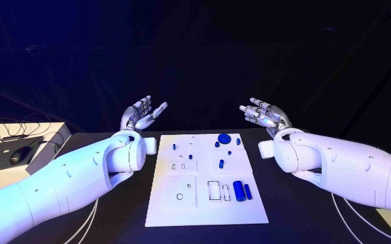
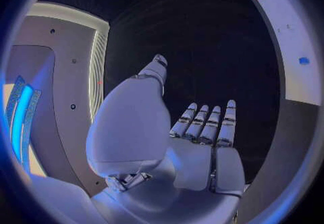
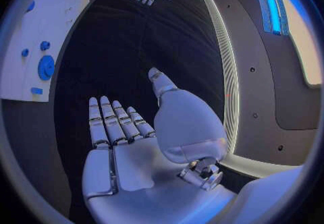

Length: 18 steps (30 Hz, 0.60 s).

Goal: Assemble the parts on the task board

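Note:
The white task board (image 1: 204, 210) lies in the middle of the black table. Small blue parts rest on it: a round disc (image 1: 223, 138) at the far end, a thick cylinder (image 1: 238, 188) near the front right, and several small pegs between them. My left hand (image 1: 142, 114) is raised beyond the board's far left corner, palm facing inward, fingers spread, holding nothing. My right hand (image 1: 263, 114) is raised beyond the far right corner, likewise open and empty. The left wrist view shows the left hand (image 2: 202, 137) with the board (image 2: 297, 56) off to one side; the right wrist view shows the right hand (image 3: 128, 143), the board (image 3: 34, 29) and the blue disc (image 3: 46, 67).
A white side table (image 1: 24, 159) with a black mouse (image 1: 20, 155) and cables stands at the left. White cables run along the table near both forearms. Black tabletop flanks the board on both sides.

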Available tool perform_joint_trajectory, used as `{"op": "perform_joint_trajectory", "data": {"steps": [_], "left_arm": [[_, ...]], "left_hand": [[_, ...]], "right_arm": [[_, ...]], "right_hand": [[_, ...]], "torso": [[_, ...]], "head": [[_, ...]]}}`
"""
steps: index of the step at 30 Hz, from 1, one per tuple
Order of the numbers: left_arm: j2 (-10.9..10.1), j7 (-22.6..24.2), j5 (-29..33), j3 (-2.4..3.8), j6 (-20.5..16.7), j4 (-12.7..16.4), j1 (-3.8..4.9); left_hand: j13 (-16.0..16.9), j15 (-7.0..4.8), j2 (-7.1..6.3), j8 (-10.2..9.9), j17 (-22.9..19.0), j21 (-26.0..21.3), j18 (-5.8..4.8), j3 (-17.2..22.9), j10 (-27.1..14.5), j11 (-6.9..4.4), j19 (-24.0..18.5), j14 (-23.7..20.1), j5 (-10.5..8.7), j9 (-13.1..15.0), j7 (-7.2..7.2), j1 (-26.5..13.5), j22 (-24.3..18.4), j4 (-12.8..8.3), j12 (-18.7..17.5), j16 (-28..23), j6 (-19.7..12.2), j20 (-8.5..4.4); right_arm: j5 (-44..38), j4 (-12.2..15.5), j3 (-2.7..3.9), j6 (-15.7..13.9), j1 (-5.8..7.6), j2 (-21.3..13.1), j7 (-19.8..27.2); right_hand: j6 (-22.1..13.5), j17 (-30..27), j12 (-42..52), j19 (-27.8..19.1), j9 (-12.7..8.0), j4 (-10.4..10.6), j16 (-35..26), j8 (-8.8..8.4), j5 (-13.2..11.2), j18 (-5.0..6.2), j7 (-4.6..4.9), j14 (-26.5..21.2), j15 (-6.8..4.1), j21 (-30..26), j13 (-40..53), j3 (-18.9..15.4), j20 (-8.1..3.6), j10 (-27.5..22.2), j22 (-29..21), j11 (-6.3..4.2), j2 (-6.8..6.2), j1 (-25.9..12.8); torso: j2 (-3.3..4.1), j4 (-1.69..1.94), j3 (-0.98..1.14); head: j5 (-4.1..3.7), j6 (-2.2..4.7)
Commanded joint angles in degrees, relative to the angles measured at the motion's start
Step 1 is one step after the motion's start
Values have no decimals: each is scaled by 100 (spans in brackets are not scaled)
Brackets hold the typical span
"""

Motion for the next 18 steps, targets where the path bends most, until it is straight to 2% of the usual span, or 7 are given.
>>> {"op": "perform_joint_trajectory", "data": {"steps": [1, 3, 6, 7, 9, 12, 18], "left_arm": [[34, -137, -327, 20, 446, -50, -6], [34, -137, -327, 20, 446, -50, -6], [34, -137, -327, 20, 446, -50, -6], [-15, -233, -163, 15, 825, -32, -14], [-47, -248, -162, 14, 1024, -1, -15], [-92, -266, -208, 13, 1222, 59, -15], [-193, -275, -585, 10, 1536, 210, -21]], "left_hand": [[12, 70, -3, 46, 15, 44, 88, 23, 148, 49, 111, 171, 38, 14, 159, 244, 13, 78, 33, 36, 137, 30], [15, 117, 15, 49, 19, 57, 111, 28, 186, 67, 169, 243, 38, 16, 174, 252, 19, 75, 36, 41, 168, 19], [26, 123, 95, 67, 40, 94, 153, 77, 400, 113, 420, 547, 36, 29, 202, 258, 43, 64, 50, 76, 347, -4], [36, 68, 158, 83, 67, 163, 207, 107, 567, 152, 742, 905, 40, 39, 230, 253, 82, 50, 65, 130, 480, -32], [84, -3, 394, 171, 107, 317, 304, 192, 1277, 251, 1440, 1574, 35, 85, 313, 248, 162, 11, 167, 218, 985, -77], [112, -176, 631, 233, 169, 579, 491, 129, 2326, 118, 2284, 2997, 26, 99, 312, 172, 254, -202, 168, 388, 1721, -165], [182, -486, 918, 311, 236, 881, 678, 78, 4120, -170, 2999, 4302, 42, 150, 269, 235, 327, -587, 298, 557, 3004, -340]], "right_arm": [[-437, -152, -51, 973, 79, 20, -386], [-473, -212, -75, 1068, 113, 22, -427], [-489, -240, -87, 1112, 129, 24, -446], [-2619, -353, -87, 716, 146, 45, -422], [-3181, -357, -86, 568, 145, 46, -634], [-3911, -358, -85, 373, 143, 46, -857], [-5173, -356, -81, -11, 142, 61, -934]], "right_hand": [[649, 58, 50, 943, 40, -428, 79, 72, -72, 167, 726, 1308, -125, 296, 47, 44, -77, 850, 82, -80, -59, 651], [1344, 109, 98, 1489, 78, -537, 174, 136, -72, 162, 658, 2450, -252, 447, 78, 68, -158, 1812, 127, -201, -55, 804], [2354, 112, 118, 2087, 111, -675, 149, 165, -115, 141, 484, 2984, -395, 651, 138, 109, -306, 2964, 171, -352, -95, 916], [2699, 129, 155, 2216, 139, -720, 187, 193, -103, 154, 439, 3164, -468, 711, 140, 165, -368, 3235, 183, -414, -80, 942], [3081, 128, 156, 2380, 150, -831, 162, 186, -137, 126, 375, 3386, -553, 773, 140, 328, -462, 3386, 180, -469, -71, 956], [3984, 154, 164, 2744, 198, -990, 237, 259, -180, 158, 281, 3889, -750, 951, 139, 577, -655, 3791, 229, -616, -98, 941], [4245, 162, 158, 3032, 197, -1218, 182, 229, -325, 28, 210, 4381, -935, 1188, 142, 968, -946, 4123, 322, -732, -123, 929]], "torso": [[0, 1, -1], [0, 1, -1], [0, 1, -1], [18, 7, -14], [34, 20, -6], [61, 45, -7], [133, 89, -21]], "head": [[0, 0], [0, 0], [0, 0], [-62, -172], [-84, -167], [-108, -206], [-128, -220]]}}
